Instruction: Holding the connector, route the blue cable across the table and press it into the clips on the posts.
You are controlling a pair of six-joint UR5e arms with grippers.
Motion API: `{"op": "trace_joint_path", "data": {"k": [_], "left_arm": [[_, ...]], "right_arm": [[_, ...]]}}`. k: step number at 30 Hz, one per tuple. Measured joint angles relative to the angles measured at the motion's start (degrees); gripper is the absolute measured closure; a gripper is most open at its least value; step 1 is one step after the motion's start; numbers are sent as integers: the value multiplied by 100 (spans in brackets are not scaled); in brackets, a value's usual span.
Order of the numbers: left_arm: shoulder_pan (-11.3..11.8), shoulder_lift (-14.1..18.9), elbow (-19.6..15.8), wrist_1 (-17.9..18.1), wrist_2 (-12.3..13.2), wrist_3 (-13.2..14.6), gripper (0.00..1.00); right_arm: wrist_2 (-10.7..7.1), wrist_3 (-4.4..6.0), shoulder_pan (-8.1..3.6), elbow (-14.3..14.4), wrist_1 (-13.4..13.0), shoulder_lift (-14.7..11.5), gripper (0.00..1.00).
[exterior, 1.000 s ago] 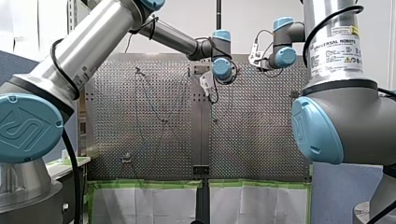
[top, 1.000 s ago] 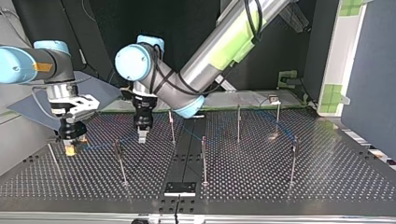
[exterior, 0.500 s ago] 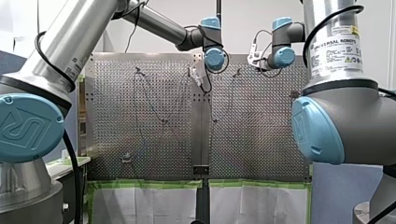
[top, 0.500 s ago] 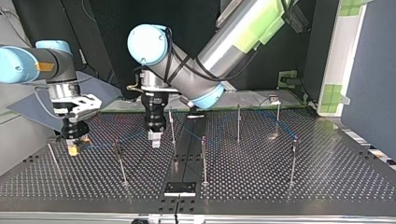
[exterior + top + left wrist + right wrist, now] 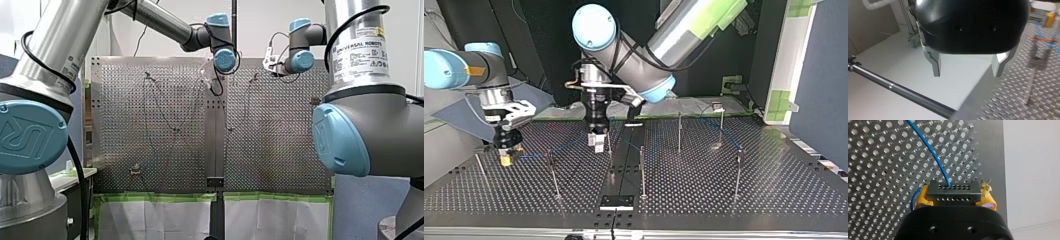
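Right wrist view shows the black rectangular connector (image 5: 953, 192) clamped between the yellow pads (image 5: 923, 197) of the robot's right gripper (image 5: 953, 195). The thin blue cable (image 5: 933, 152) leaves the connector's far face and arcs away over the perforated metal table (image 5: 885, 182). Top view places that gripper at the left. From it the cable runs lengthwise toward the right, past a slim metal post (image 5: 552, 172) and on toward a second post (image 5: 608, 142). The left gripper (image 5: 597, 145) hovers just beside that second post, nearer the loose span than the right one. Left wrist view shows its metal fingers (image 5: 936, 66) spread wide and empty. Whether the cable sits in any clip is too small to tell.
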Motion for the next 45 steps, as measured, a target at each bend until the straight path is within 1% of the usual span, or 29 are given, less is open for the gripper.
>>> {"op": "trace_joint_path", "data": {"k": [5,7,12,15,19,30,38,40,45], "left_arm": [[-22,-258,-283,282,-141,67,0],[-35,-355,-384,384,-177,55,0],[-102,-671,-701,701,-126,-46,0],[-121,-819,-899,900,-167,-98,0],[-126,-873,-1153,1151,-193,-110,0],[-111,-888,-1805,1806,-187,-89,0],[-92,-900,-2300,2300,-186,-85,0],[-82,-941,-2405,2404,-189,-85,0],[-44,-1206,-2726,2726,-189,-86,0]], "right_arm": [[6,-7,48,0,16,-3,100],[7,-7,58,0,17,-6,100],[7,-22,71,0,19,-8,100],[7,-31,73,0,18,-8,100],[7,-34,76,0,20,-8,100],[39,-67,82,49,13,-6,100],[20,-62,56,58,13,-2,100],[19,-66,56,59,13,-3,100],[23,-69,52,61,10,-1,100]]}}
